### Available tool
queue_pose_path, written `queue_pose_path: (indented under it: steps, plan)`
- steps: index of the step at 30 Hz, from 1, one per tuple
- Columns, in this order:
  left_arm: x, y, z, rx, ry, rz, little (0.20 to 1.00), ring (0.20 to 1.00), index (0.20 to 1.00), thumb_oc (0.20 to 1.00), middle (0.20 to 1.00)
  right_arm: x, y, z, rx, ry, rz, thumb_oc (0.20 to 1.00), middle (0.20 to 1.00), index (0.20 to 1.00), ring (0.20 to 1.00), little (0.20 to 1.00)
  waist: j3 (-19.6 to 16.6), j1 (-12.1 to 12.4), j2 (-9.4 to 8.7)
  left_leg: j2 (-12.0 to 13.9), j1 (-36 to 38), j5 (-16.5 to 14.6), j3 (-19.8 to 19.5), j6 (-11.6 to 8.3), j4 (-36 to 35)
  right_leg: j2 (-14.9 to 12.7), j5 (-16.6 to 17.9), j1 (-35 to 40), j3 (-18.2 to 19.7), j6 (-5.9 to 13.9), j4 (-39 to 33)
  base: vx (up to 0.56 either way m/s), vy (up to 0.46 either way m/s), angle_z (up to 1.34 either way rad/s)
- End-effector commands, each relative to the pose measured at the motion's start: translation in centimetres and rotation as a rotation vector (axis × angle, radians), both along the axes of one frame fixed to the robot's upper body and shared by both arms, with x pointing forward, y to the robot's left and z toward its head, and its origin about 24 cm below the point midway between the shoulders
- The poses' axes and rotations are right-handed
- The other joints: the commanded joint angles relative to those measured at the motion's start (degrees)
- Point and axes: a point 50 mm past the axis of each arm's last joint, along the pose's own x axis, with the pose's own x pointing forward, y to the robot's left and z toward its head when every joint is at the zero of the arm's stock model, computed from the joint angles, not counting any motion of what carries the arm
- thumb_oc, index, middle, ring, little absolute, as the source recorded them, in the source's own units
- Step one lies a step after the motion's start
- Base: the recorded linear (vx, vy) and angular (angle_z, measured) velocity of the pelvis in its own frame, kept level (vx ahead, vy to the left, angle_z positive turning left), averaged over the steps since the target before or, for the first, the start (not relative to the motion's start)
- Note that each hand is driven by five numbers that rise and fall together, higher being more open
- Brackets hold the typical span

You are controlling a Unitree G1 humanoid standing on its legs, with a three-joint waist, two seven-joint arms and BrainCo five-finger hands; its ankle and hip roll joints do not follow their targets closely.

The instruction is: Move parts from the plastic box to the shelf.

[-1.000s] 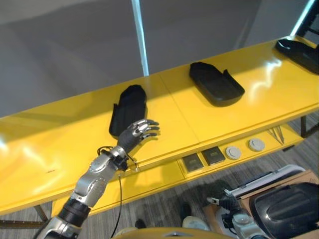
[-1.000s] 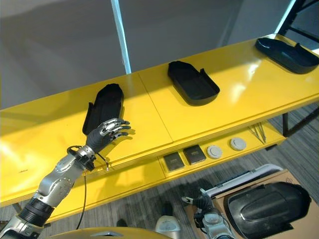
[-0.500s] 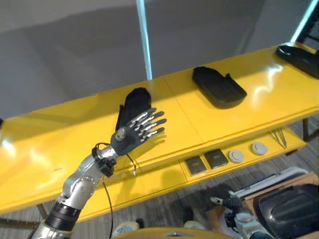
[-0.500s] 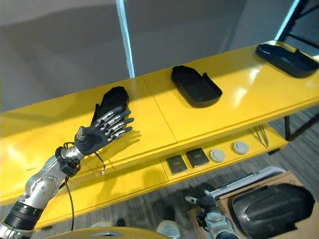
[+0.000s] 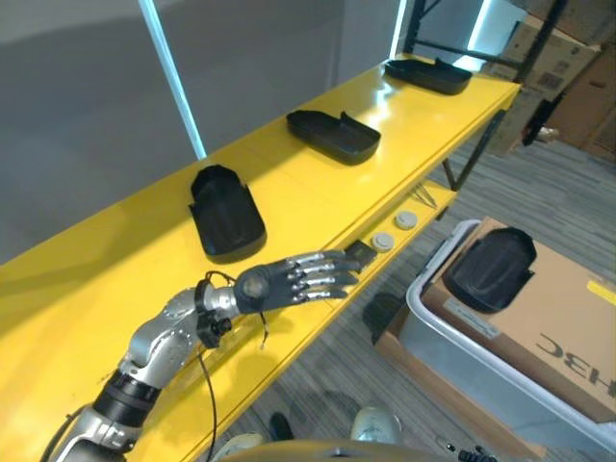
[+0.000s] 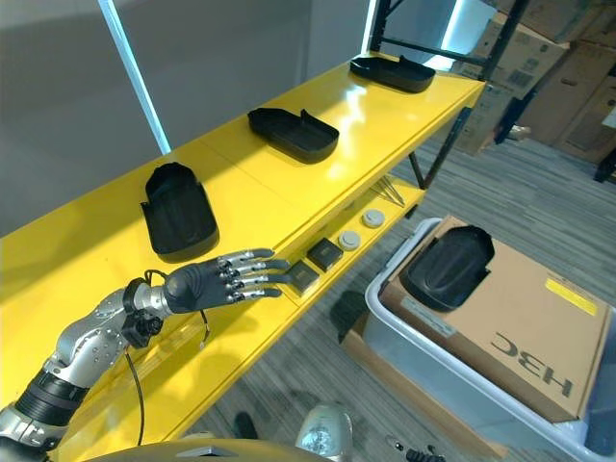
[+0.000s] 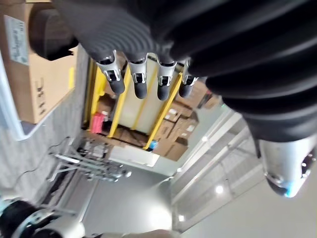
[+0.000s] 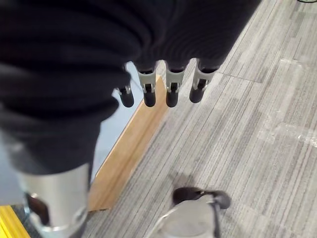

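Shelf (image 5: pixel 318 197), bright yellow, runs diagonally through the left eye view from the lower left to the upper right. Three black moulded parts lie on its top: one at left centre (image 5: pixel 226 211), one above centre (image 5: pixel 334 135), one near the top edge towards the right (image 5: pixel 426 74). On the lower ledge just under the front edge sit two dark square pieces (image 5: pixel 360 254) and two round grey discs (image 5: pixel 396 231). The left hand (image 5: pixel 289 282) reaches in from the lower left and hangs at the middle of the frame, over the shelf's front edge, fingers straight and spread, holding nothing. At the right, a grey plastic box (image 5: pixel 452 337) stands on the floor with a brown cardboard carton (image 5: pixel 549 318) in it; another black part (image 5: pixel 491 269) rests on the carton's top.

The right eye view gives the same layout, with the open left hand at lower left centre and the part on the carton at right centre.

In the left wrist view the fingers (image 7: pixel 140 79) stick out straight in a row below the dark cover at the top, nothing between them; the carton (image 7: pixel 37 74) lies at the left edge.

In the right wrist view the right hand (image 8: pixel 158 87) shows its fingers straight and empty in the upper middle, above grey carpet (image 8: pixel 247 129), with a wooden edge (image 8: pixel 129 148) at lower left.
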Motion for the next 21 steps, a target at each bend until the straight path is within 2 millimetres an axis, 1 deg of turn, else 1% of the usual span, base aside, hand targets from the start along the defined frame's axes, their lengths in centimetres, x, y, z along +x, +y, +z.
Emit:
queue_pose_path:
  steps: [1, 2, 4, 5, 6, 7, 8, 9, 10, 11, 12, 13, 14, 16, 17, 18, 19, 20, 21]
  plan:
    - [0.0, -1.0, 1.4, 0.023, -0.076, 0.036, 1.000, 1.000, 1.000, 1.000, 1.000, 2.4, 0.6, 0.3, 0.002, -0.088, 0.083, 1.000, 1.000, 1.000, 1.000, 1.000, -1.8, 1.6, -0.63, 0.4, 1.5, -3.5, -5.2, -2.84, 0.1, -0.6, 7.8, 2.7, -3.3, -1.29, -5.9, -0.11, -0.114, -0.97]
    - [0.1, -1.2, 1.1, 0.038, -0.057, 0.051, 1.000, 1.000, 1.000, 1.000, 1.000, 2.8, 0.9, 0.2, 0.012, -0.094, 0.098, 1.000, 1.000, 1.000, 1.000, 1.000, -2.0, 1.8, -0.80, 0.4, 1.5, -3.5, -4.5, -2.83, -0.1, -1.0, 7.6, 3.6, -4.0, -1.08, -6.4, -0.15, -0.184, -1.00]
    - [0.5, -1.0, 0.4, 0.069, -0.034, 0.143, 1.000, 1.000, 1.000, 1.000, 1.000, 4.1, 1.9, 0.2, 0.032, -0.108, 0.171, 1.000, 1.000, 1.000, 1.000, 1.000, -2.5, 2.5, -1.17, 1.3, 1.0, -2.7, -1.0, -3.69, -0.8, -2.3, 8.2, 5.9, -7.7, -0.35, -10.4, -0.28, -0.346, -1.42]
    - [1.0, -0.4, -0.4, 0.104, -0.025, 0.266, 1.000, 1.000, 1.000, 1.000, 1.000, 4.9, 2.6, 0.2, 0.049, -0.096, 0.248, 1.000, 1.000, 1.000, 1.000, 1.000, -2.5, 2.8, -1.34, 3.8, 0.3, -1.2, 3.5, -5.54, -1.1, -2.1, 8.5, 7.8, -12.2, -0.06, -16.8, -0.28, -0.397, -2.52]
    - [1.1, -0.3, -0.6, 0.106, -0.021, 0.283, 1.000, 1.000, 1.000, 1.000, 1.000, 4.9, 2.6, 0.2, 0.049, -0.094, 0.258, 1.000, 1.000, 1.000, 1.000, 1.000, -2.4, 2.8, -1.32, 4.3, 0.1, -0.9, 4.0, -5.89, -1.0, -1.8, 8.3, 8.1, -12.7, -0.08, -17.8, -0.30, -0.458, -2.54]
    - [1.4, 0.1, -1.3, 0.141, -0.014, 0.363, 1.000, 1.000, 1.000, 1.000, 1.000, 4.9, 2.6, 0.2, 0.051, -0.076, 0.283, 1.000, 1.000, 1.000, 1.000, 1.000, -2.4, 2.7, -1.25, 6.2, -0.8, 0.4, 5.6, -7.04, -0.9, -0.3, 7.2, 9.0, -14.0, -0.33, -20.9, -0.18, -0.324, -2.13]
    - [1.6, 0.4, -1.8, 0.167, -0.006, 0.414, 1.000, 1.000, 1.000, 1.000, 1.000, 4.7, 2.6, 0.1, 0.049, -0.059, 0.297, 1.000, 1.000, 1.000, 1.000, 1.000, -2.4, 2.3, -1.31, 7.5, -1.4, 1.2, 6.3, -7.79, -0.9, 1.0, 6.4, 9.1, -14.2, -0.56, -22.3, -0.25, -0.513, -1.16]
    - [2.1, 0.9, -3.7, 0.225, 0.037, 0.519, 1.000, 1.000, 1.000, 1.000, 1.000, 4.0, 2.3, 0.0, 0.048, -0.031, 0.304, 1.000, 1.000, 1.000, 1.000, 1.000, -2.1, 1.2, -1.63, 9.9, -2.7, 2.9, 7.1, -9.08, -0.8, 3.4, 5.7, 9.1, -14.1, -1.06, -24.6, -0.17, -0.411, -0.87]
    - [2.2, 1.0, -4.3, 0.239, 0.051, 0.538, 1.000, 1.000, 1.000, 1.000, 1.000, 3.9, 2.2, 0.0, 0.045, -0.023, 0.309, 1.000, 1.000, 1.000, 1.000, 1.000, -2.0, 1.0, -1.67, 10.5, -2.9, 3.4, 7.3, -9.54, -0.9, 4.0, 5.7, 9.1, -14.2, -1.31, -25.1, -0.17, -0.446, -0.18]
    - [2.2, 1.3, -6.1, 0.282, 0.124, 0.594, 1.000, 1.000, 1.000, 1.000, 1.000, 3.5, 1.9, 0.0, 0.037, 0.003, 0.319, 1.000, 1.000, 1.000, 1.000, 1.000, -1.7, 0.2, -1.92, 12.0, -3.5, 4.6, 7.4, -10.69, -1.1, 5.6, 5.7, 9.2, -14.2, -2.05, -26.6, -0.14, -0.371, -0.24]
    - [2.3, 1.7, -7.9, 0.349, 0.171, 0.661, 1.000, 1.000, 1.000, 1.000, 1.000, 3.0, 1.6, 0.0, 0.030, 0.037, 0.316, 1.000, 1.000, 1.000, 1.000, 1.000, -1.4, -0.5, -2.05, 13.1, -4.0, 5.6, 7.0, -11.60, -1.3, 6.8, 5.7, 9.0, -13.9, -2.77, -27.3, -0.14, -0.387, -0.34]
    - [2.2, 1.8, -9.0, 0.376, 0.201, 0.696, 1.000, 1.000, 1.000, 1.000, 1.000, 2.7, 1.4, 0.0, 0.026, 0.053, 0.314, 1.000, 1.000, 1.000, 1.000, 1.000, -1.2, -0.8, -2.13, 13.8, -4.5, 6.2, 6.7, -12.10, -1.1, 7.6, 5.6, 8.8, -13.6, -3.26, -27.5, -0.13, -0.339, -0.45]
    - [2.1, 2.5, -11.0, 0.448, 0.238, 0.777, 1.000, 1.000, 1.000, 1.000, 1.000, 2.1, 1.0, -0.1, 0.015, 0.077, 0.306, 1.000, 1.000, 1.000, 1.000, 1.000, -0.9, -1.0, -2.25, 14.6, -5.2, 6.7, 6.0, -12.68, -0.7, 8.5, 5.5, 8.5, -13.4, -3.98, -27.7, -0.09, -0.254, -0.36]
    - [1.7, 3.6, -13.4, 0.514, 0.330, 0.862, 1.000, 1.000, 1.000, 1.000, 1.000, 1.6, 0.6, -0.1, 0.003, 0.098, 0.297, 1.000, 1.000, 1.000, 1.000, 1.000, -0.7, -0.8, -2.44, 14.8, -6.2, 6.8, 3.7, -13.04, 0.3, 9.4, 5.5, 8.1, -12.5, -4.73, -27.9, -0.06, -0.198, -0.23]
    - [1.5, 4.2, -14.1, 0.540, 0.367, 0.900, 1.000, 1.000, 1.000, 1.000, 1.000, 1.6, 0.4, 0.0, -0.005, 0.105, 0.299, 1.000, 1.000, 1.000, 1.000, 1.000, -0.6, -0.2, -2.45, 14.0, -6.5, 6.2, 1.0, -12.87, 0.7, 9.8, 5.4, 7.8, -11.3, -5.06, -27.9, -0.01, -0.121, -0.18]
    - [1.1, 5.1, -15.1, 0.598, 0.401, 0.969, 1.000, 1.000, 1.000, 1.000, 1.000, 1.8, 0.2, 0.1, -0.011, 0.113, 0.299, 1.000, 1.000, 1.000, 1.000, 1.000, -0.6, 0.9, -2.48, 12.4, -6.6, 5.1, -3.8, -12.46, 1.2, 10.3, 5.1, 7.6, -9.4, -5.44, -27.9, 0.02, -0.062, -0.48]
    - [1.0, 5.4, -15.4, 0.608, 0.405, 0.982, 1.000, 1.000, 1.000, 1.000, 1.000, 1.8, 0.1, 0.1, -0.013, 0.115, 0.300, 1.000, 1.000, 1.000, 1.000, 1.000, -0.5, 1.1, -2.44, 12.1, -6.5, 4.8, -4.8, -12.39, 1.3, 10.4, 5.1, 7.7, -9.0, -5.51, -27.9, -0.01, -0.052, -0.54]
    - [0.3, 7.4, -16.8, 0.733, 0.417, 1.061, 1.000, 1.000, 1.000, 1.000, 1.000, 1.8, -0.2, 0.1, -0.010, 0.125, 0.290, 1.000, 1.000, 1.000, 1.000, 1.000, -0.4, 2.6, -2.36, 10.5, -6.3, 4.8, -9.1, -11.55, 1.3, 10.7, 5.5, 7.1, -7.2, -6.50, -27.9, -0.02, -0.022, -0.71]
    - [0.0, 7.8, -17.2, 0.759, 0.421, 1.074, 1.000, 1.000, 1.000, 1.000, 1.000, 1.8, -0.3, 0.1, -0.008, 0.127, 0.289, 1.000, 1.000, 1.000, 1.000, 1.000, -0.5, 2.8, -2.31, 10.3, -6.1, 4.7, -9.7, -11.54, 1.2, 10.8, 5.5, 7.1, -7.0, -6.56, -27.9, 0.00, -0.007, -0.95]
